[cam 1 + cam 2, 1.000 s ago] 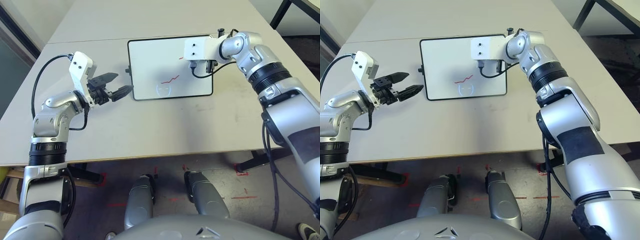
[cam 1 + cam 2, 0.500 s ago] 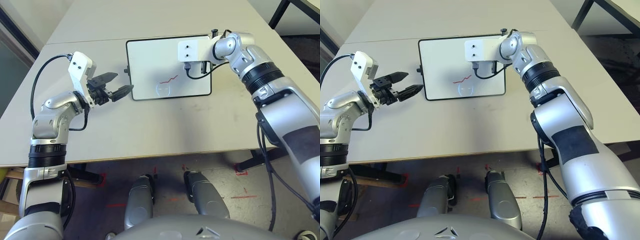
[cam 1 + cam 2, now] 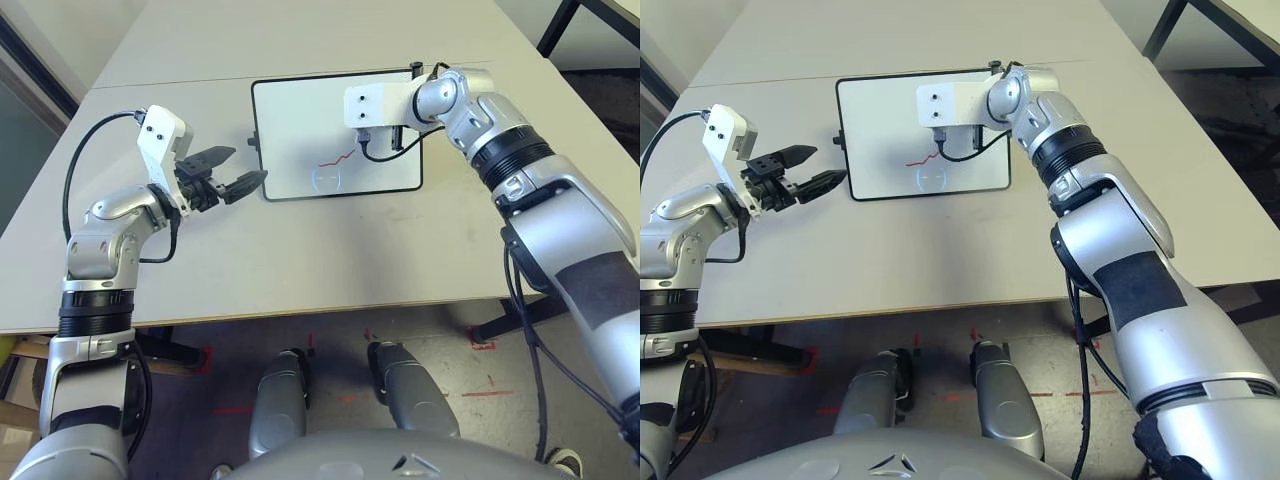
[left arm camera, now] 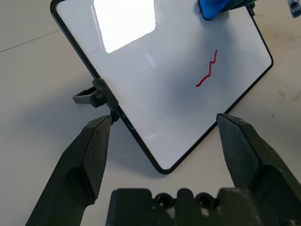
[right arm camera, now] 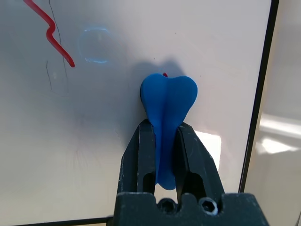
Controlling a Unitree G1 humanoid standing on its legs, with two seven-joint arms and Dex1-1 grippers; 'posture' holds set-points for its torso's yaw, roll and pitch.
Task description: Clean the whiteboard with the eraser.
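The whiteboard (image 3: 295,110) is propped at a tilt on the table with a red squiggle (image 3: 338,160) near its middle. My right gripper (image 5: 163,129) is shut on the blue eraser (image 5: 168,101), whose wide end presses on the board a little way from the squiggle (image 5: 51,35). The eraser (image 4: 212,7) also shows in the left wrist view. At the board's left short edge my left gripper (image 3: 250,163) is open. Its fingers straddle the near left corner, close to a black knob (image 4: 96,96), and hold nothing.
The light grey table (image 3: 300,260) extends well in front of and to the right of the board. A seam (image 3: 180,82) runs across it just behind the board. Black legs of another table (image 3: 560,25) stand at the far right.
My right arm has slid the eraser leftward across the board, closer to the red squiggle. The left arm has stayed where it was.
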